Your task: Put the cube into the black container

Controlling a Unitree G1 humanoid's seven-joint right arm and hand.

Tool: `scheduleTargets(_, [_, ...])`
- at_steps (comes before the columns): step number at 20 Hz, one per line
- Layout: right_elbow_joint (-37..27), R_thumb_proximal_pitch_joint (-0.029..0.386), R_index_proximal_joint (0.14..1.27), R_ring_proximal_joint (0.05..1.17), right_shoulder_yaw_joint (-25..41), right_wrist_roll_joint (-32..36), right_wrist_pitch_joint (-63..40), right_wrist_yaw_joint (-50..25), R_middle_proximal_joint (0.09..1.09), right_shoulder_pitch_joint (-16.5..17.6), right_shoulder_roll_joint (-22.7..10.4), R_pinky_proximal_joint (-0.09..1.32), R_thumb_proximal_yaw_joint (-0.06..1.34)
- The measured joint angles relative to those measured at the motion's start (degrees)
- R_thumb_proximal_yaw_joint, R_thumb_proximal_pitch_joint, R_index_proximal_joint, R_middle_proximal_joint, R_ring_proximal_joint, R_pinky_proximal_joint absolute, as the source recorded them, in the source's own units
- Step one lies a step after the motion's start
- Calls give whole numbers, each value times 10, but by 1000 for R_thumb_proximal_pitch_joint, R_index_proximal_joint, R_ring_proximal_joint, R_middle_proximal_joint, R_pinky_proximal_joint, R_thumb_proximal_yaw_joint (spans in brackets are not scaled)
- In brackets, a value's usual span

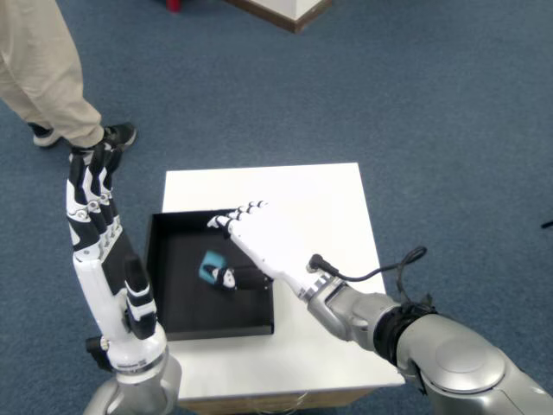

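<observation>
The blue cube (210, 266) lies inside the black container (179, 320), near its middle. My right hand (256, 244) hovers over the container's right wall with its fingers stretched out and apart. Its thumb tip is over the cube, and none of the fingers close around it. My left hand (90, 201) is held upright, off the table's left edge, with straight fingers.
The container sits on the left half of a small white table (315, 194). A person's legs and black shoe (52, 86) stand on the blue carpet at the far left. A wooden base corner (289, 10) shows at the top.
</observation>
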Motion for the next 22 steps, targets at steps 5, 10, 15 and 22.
scheduleTargets(5, [2, 33, 531, 847, -19, -22, 10, 12, 784, 10, 0, 952, 509])
scheduleTargets(10, [3, 22, 497, 872, -42, -37, 10, 15, 798, 12, 0, 1010, 494])
scheduleTargets(15, [9, 17, 497, 952, -62, -47, 10, 14, 840, 13, 0, 1133, 520])
scheduleTargets(22, [65, 28, 514, 1002, -92, -47, -46, -86, 892, 34, -5, 1085, 542])
